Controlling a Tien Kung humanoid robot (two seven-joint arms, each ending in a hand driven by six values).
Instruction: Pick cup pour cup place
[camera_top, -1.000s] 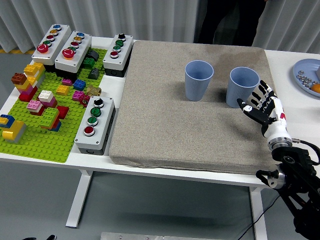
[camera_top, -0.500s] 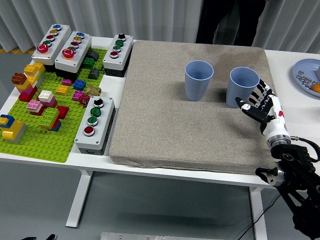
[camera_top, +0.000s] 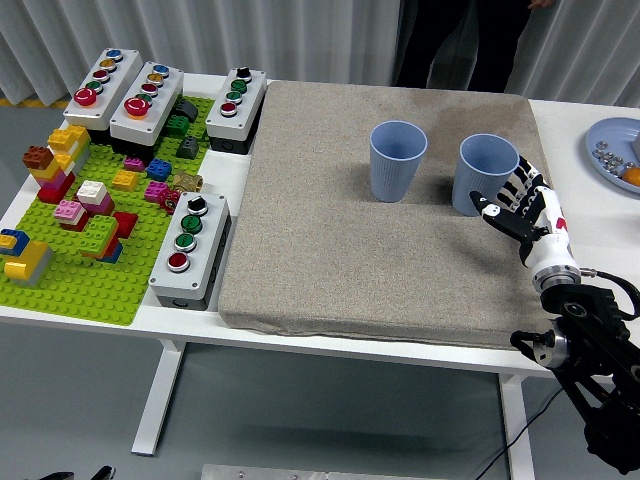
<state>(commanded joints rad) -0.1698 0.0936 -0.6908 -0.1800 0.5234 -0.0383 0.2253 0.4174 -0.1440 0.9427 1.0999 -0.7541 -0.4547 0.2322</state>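
right hand (camera_top: 522, 207) edged nearer right cup (camera_top: 487, 173), fingers spread, not touching

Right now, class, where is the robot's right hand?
In the head view, the right hand is at the mat's right edge, fingers spread, beside the right-hand blue cup.

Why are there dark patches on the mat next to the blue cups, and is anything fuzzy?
Head view: those patches are soft shadows, falling left of the left cup and the right cup on the grey mat, so light comes from the right. Head view: all looks sharp, even the right hand; no glare shows.
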